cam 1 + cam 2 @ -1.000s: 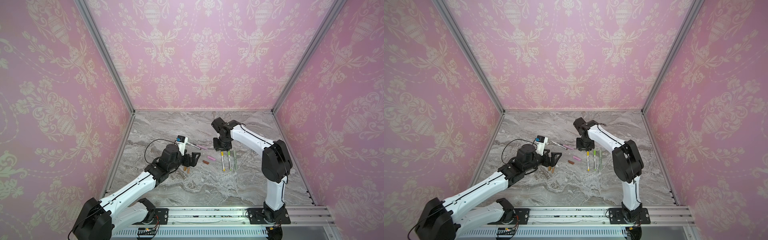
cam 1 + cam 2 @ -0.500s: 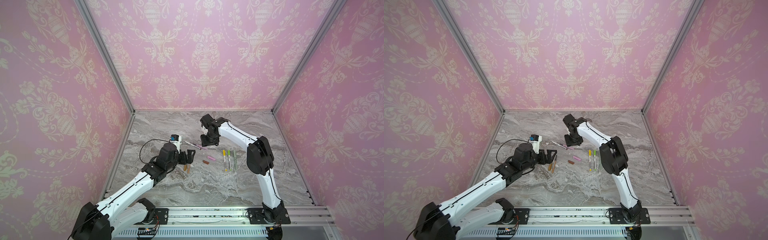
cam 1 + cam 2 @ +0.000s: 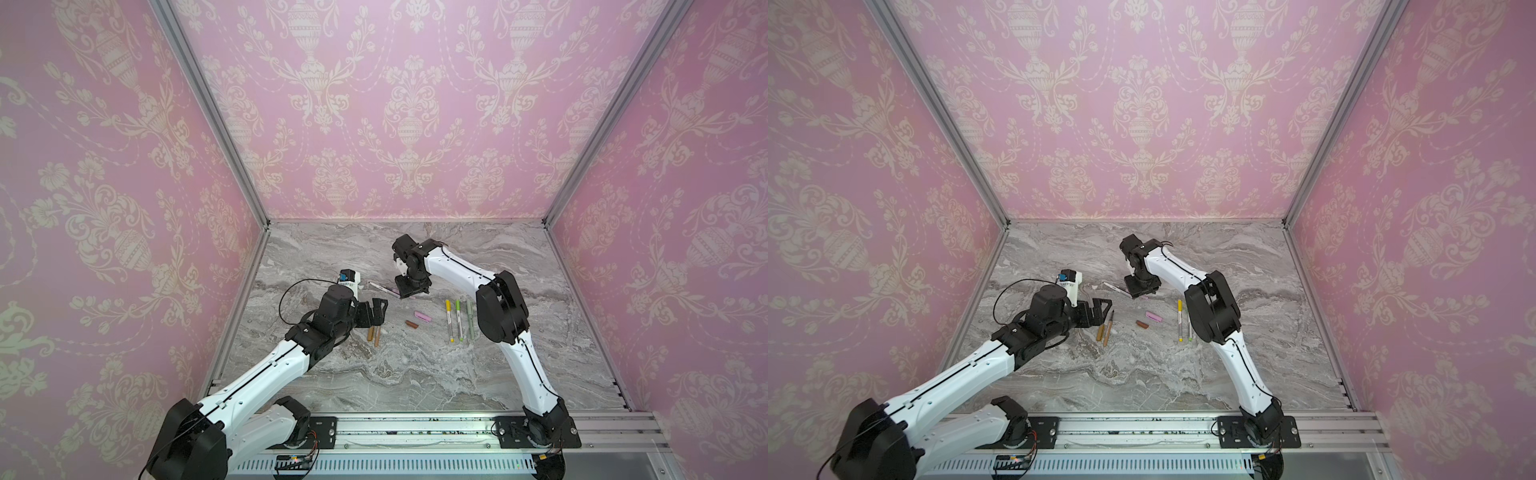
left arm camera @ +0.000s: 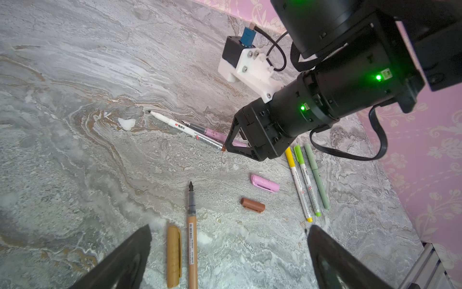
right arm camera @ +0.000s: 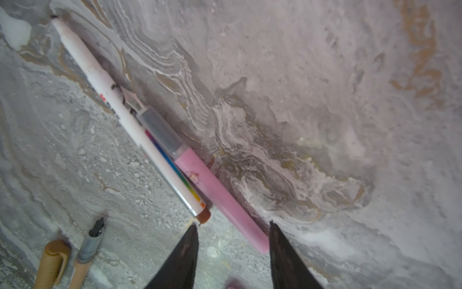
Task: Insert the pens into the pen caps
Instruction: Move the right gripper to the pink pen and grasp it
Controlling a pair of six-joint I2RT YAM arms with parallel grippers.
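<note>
About halfway. Capped and lined up near the pink cap (image 4: 265, 183), toward the right arm: three pens (image 4: 306, 180). Left to cap: white pen (image 4: 185, 128) and pink pen (image 5: 220, 197) side by side beyond the pink cap; tan pen (image 4: 192, 240) and tan cap (image 4: 173, 255) toward the left arm; brown cap (image 4: 253, 205) just beside it. Right gripper (image 5: 232, 224) part-open, straddling the pink pen's end, clamping nothing. Left gripper (image 4: 228, 226) spread wide, empty, over the tan pen. Red print on the white barrel, probably "M&G".

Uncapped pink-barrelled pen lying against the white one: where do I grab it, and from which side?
I'd take the slim pink-barrelled pen by its plain back end, from straight above, jaws across the barrel. That end juts past the white-barrelled pen's brown tail, so each jaw meets bare marble there; farther up the two touch.
</note>
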